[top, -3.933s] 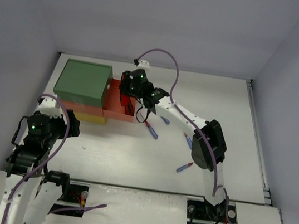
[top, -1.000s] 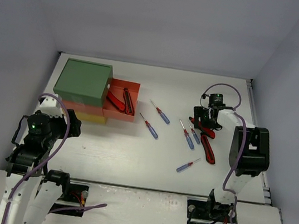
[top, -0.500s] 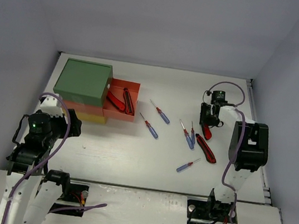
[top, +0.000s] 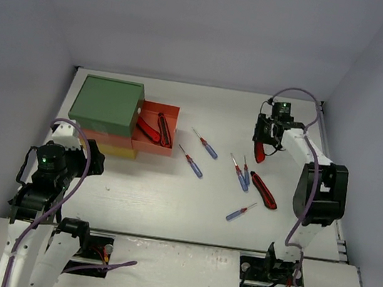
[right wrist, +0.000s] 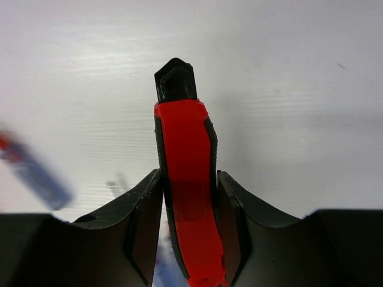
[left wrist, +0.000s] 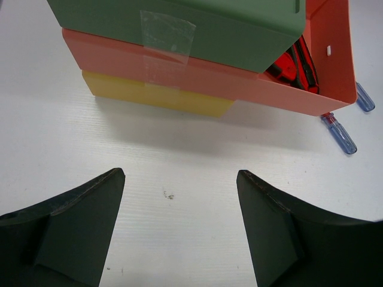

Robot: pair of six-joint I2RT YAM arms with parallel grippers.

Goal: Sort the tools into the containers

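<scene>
Utility knife (right wrist: 184, 161) — slim, curved, glossy red-black

Four utility knives: one clamped knife (right wrist: 182, 143) in the right gripper (right wrist: 188, 179), one loose knife (top: 264, 190) on the table, nearer the arm bases than it, and two stowed knives (top: 152, 128) far to its left in the orange drawer (top: 153, 148). Five screwdrivers (top: 192, 164), all left of the clamped knife. Three drawers: green drawer (top: 107, 102), orange, yellow drawer (top: 114, 151). Two arms: left arm (top: 46, 172), right arm (top: 321, 192).
</scene>
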